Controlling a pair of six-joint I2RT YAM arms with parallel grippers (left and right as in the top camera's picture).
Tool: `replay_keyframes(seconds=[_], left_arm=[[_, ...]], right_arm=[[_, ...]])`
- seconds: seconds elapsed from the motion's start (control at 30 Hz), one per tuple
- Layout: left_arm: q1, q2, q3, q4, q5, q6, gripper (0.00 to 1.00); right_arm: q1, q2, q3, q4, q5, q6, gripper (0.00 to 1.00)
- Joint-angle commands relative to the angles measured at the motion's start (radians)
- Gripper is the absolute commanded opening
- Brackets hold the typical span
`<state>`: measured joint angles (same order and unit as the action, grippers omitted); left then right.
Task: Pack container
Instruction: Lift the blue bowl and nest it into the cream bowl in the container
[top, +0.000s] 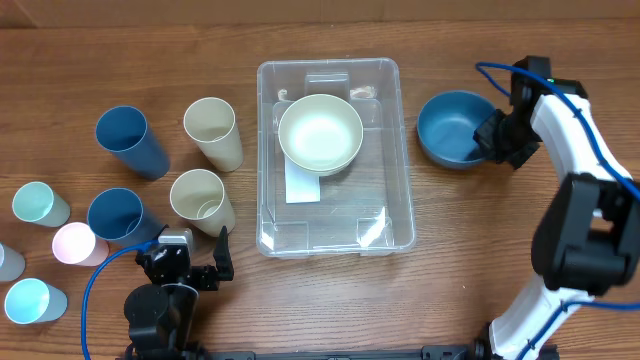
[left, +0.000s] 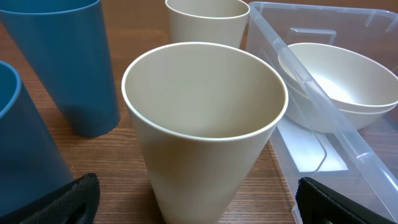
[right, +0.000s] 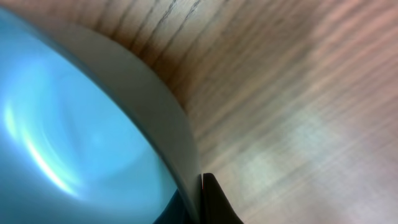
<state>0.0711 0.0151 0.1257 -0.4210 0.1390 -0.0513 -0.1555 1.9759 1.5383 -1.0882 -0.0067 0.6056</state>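
While one white bowl (top: 320, 133) already sits in the far half of the container (top: 340, 218), packing is judged to be at an early stage. The container, a clear bin, stands at the middle of the table (top: 450, 230), with a white label showing through its base and its near half bare.

Outside it are a blue bowl (top: 452, 128) just to its right, two cream cups (top: 203, 200) just to its left, two dark blue cups (top: 130, 142) beyond those, and a cluster of pale cups (top: 40, 205) near the left edge. If all of these are meant to go in, most of the work is yet to be done.

The right gripper (top: 492, 136) is at the blue bowl's rim. In the right wrist view its dark fingers stand on either side of the rim and appear clamped on it. The left gripper (top: 190, 256) is low on the table with its fingers wide apart and empty, facing the nearer cream cup, which stands just ahead of them.

The right wrist view is blurred and too close to show whether the bowl is off the table. The left wrist view hints at a second rim beneath the white bowl, so it may be a nested pair, though this cannot be settled. One pale cup is cut off by the left frame edge.
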Motion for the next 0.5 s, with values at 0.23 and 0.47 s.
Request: replay_keyframes(seconds=[0.23,0.47], left_arm=[[-0.006,-0.010,-0.004,0.003,0.011,0.011,1.00],[-0.006,-0.010,-0.004,0.004,0.011,0.011,1.00]], right_arm=[[0.401,-0.632,0.013,0.027,0.024,-0.089,0.04],[0.589,-0.315,0.013,0.103,-0.007,-0.139,0.04]])
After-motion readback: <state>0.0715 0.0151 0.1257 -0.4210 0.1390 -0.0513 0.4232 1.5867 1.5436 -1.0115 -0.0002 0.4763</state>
